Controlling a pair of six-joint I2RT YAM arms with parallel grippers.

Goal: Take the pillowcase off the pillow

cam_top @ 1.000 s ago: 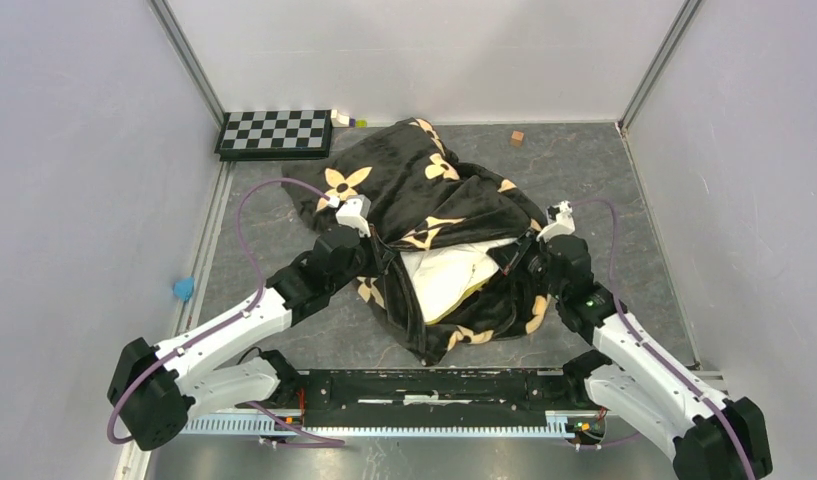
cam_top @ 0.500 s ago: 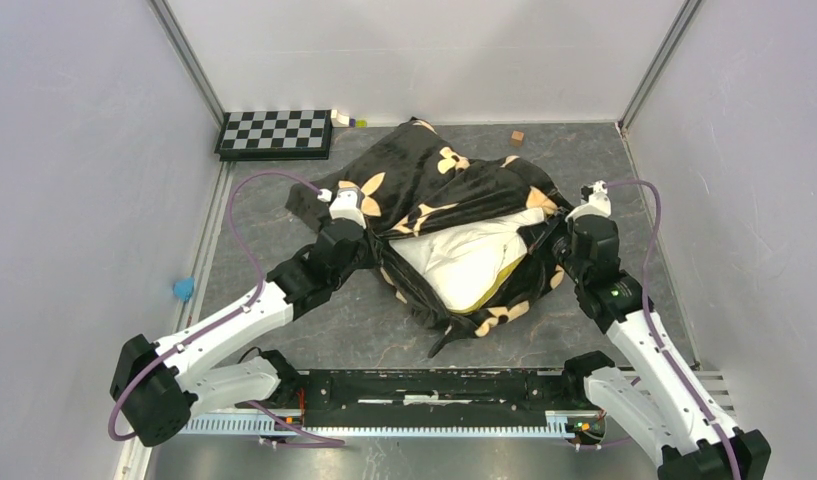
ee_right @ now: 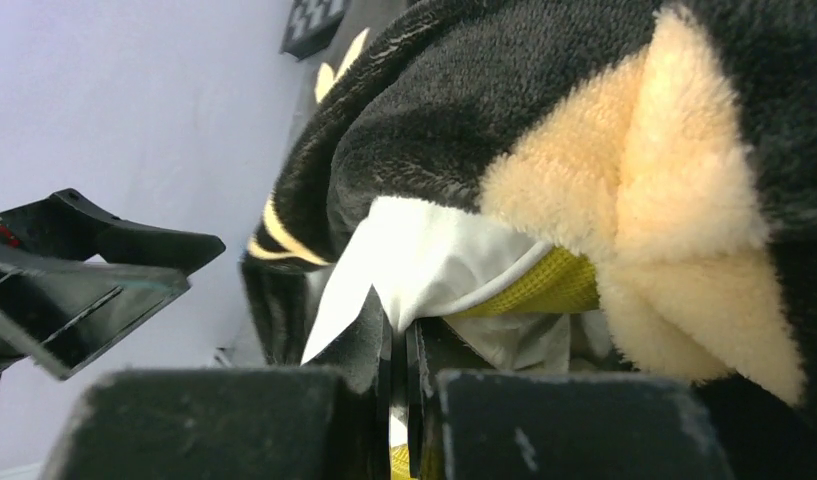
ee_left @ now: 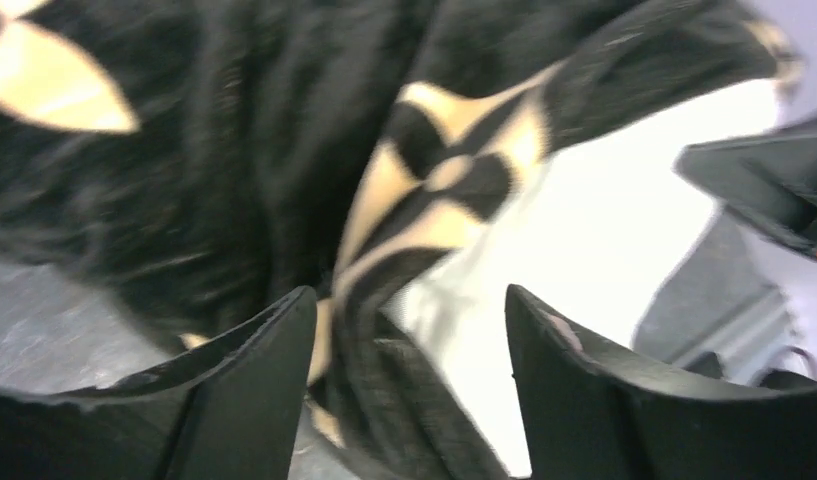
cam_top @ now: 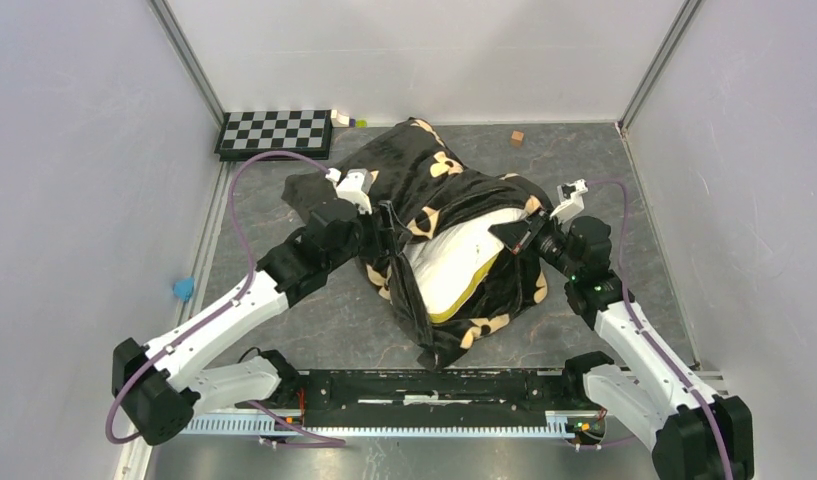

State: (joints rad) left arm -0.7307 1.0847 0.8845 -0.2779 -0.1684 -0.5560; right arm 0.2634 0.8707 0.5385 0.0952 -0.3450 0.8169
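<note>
The black plush pillowcase (cam_top: 424, 180) with tan flower motifs lies bunched in the middle of the table. Its mouth gapes toward the near side. The cream-white pillow (cam_top: 459, 265) shows through that opening, with a yellow band along its lower edge. My left gripper (cam_top: 389, 230) stands open at the left lip of the opening. In the left wrist view, a fold of the pillowcase (ee_left: 234, 150) hangs loose between the left gripper's (ee_left: 409, 295) spread fingers, with the pillow (ee_left: 604, 200) beyond. My right gripper (ee_right: 399, 325) is shut on the white edge of the pillow (ee_right: 424, 260), just under the pillowcase (ee_right: 504, 90).
A black-and-white checkerboard (cam_top: 276, 133) lies at the back left, with a small white and green object (cam_top: 347, 120) beside it. A small brown cube (cam_top: 518, 138) sits at the back right. A blue item (cam_top: 183, 289) lies outside the left rail. Grey walls close in on three sides.
My left gripper has opened and let go of the pillowcase edge. More of the white pillow shows than a second ago. The right gripper stays shut and has moved up.
</note>
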